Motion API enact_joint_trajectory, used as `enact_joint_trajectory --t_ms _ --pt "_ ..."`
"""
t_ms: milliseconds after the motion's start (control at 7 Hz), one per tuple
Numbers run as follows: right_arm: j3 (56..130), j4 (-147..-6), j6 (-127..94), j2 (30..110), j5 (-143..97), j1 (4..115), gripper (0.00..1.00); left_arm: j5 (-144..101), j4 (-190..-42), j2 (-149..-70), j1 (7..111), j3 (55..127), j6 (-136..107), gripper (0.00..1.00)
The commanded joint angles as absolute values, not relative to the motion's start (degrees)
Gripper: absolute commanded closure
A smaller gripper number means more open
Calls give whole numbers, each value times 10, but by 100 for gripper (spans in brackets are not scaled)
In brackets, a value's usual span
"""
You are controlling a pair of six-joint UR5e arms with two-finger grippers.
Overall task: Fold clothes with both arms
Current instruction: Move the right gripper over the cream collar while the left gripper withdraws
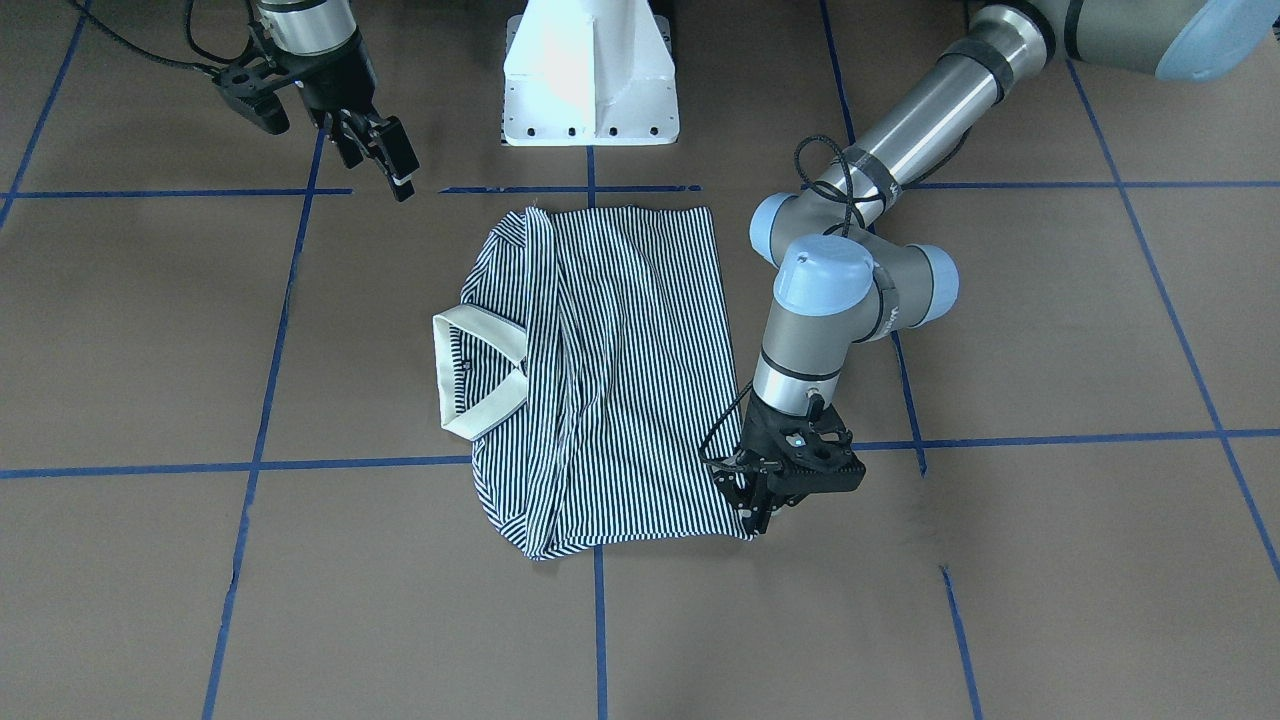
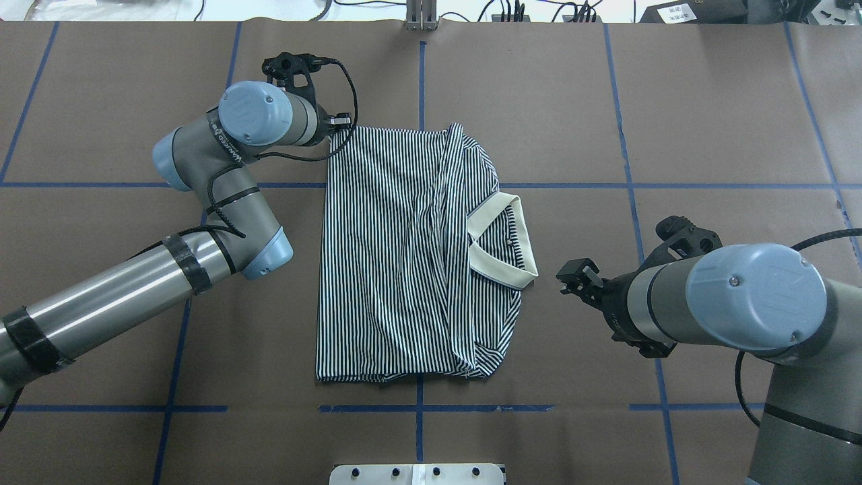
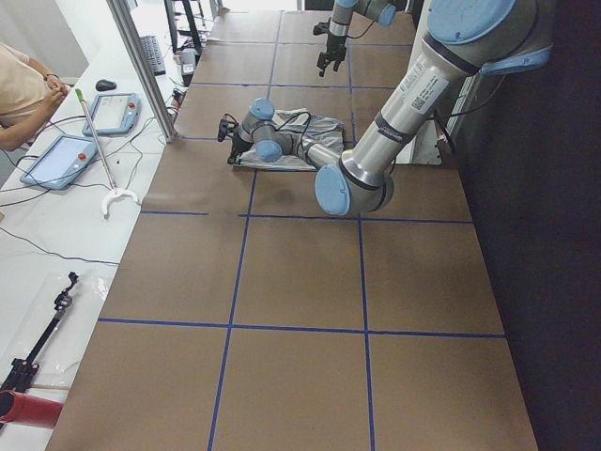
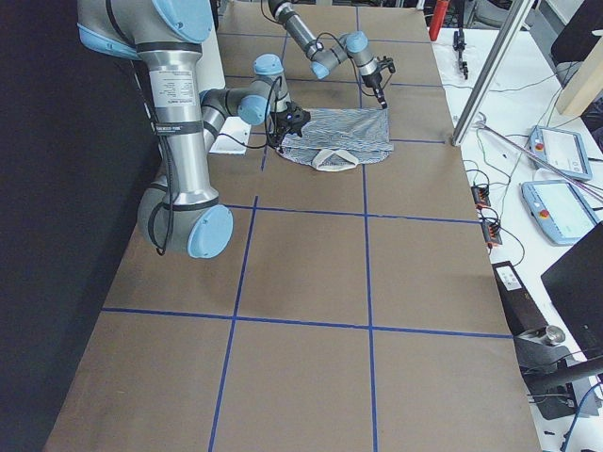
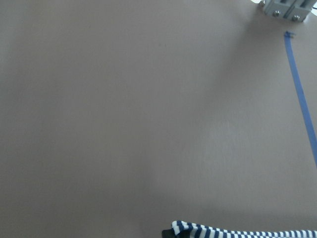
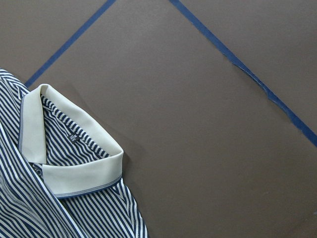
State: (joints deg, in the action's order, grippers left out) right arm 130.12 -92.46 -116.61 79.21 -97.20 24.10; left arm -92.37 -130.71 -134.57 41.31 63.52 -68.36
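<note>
**A:** Where is the shirt [image 1: 620, 380] lying?

**B:** I'm seeing it lying flat mid-table [image 1: 1050, 330], sides folded in, collar [image 1: 478, 370] pointing toward my right arm.

**A:** And the grippers?

**B:** My left gripper [image 1: 757, 515] is pinching a hem corner [image 1: 742, 530] down at the table. My right gripper [image 1: 380, 160] is hovering off the collar side, fingers wide apart, holding nothing.

Bright, even light falls from overhead, leaving only soft shadows. In the front view the white pedestal [image 1: 590, 70] is blown out to glare, and the metal tube of the left arm [image 1: 930, 98] carries a bright streak. The left wrist view is hazy and slightly blurred, with the shirt [image 5: 247, 233] edge at its bottom out of focus. The right wrist view is sharp, and the collar [image 6: 81, 173] casts a dark shadow on the table [image 6: 223, 148]. Both side views are wide-angle, with one edge near black.
</note>
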Motion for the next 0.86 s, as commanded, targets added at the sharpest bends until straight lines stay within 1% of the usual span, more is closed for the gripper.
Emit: enact_joint_trajectory --t_ms 0,143,286,429,571,714 --pt "1255 -925 -1164 746 -969 243 0 -926 -1317 -1342 418 645 -676 38" --pt "1216 -925 -1154 699 -968 244 0 -932 -1315 -1284 418 725 -676 34" --pt "1173 -925 -1142 661 -962 243 0 -933 -1310 -1221 417 818 -676 34" --pt "1136 -927 -1103 633 -955 242 0 -959 -1309 -1176 417 875 -678 34" --pt "1106 -929 -1030 608 -957 241 0 -972 -1308 -1145 417 915 -679 33" --pt "1083 -930 -962 594 -960 231 0 -972 -1308 -1133 417 927 -679 33"
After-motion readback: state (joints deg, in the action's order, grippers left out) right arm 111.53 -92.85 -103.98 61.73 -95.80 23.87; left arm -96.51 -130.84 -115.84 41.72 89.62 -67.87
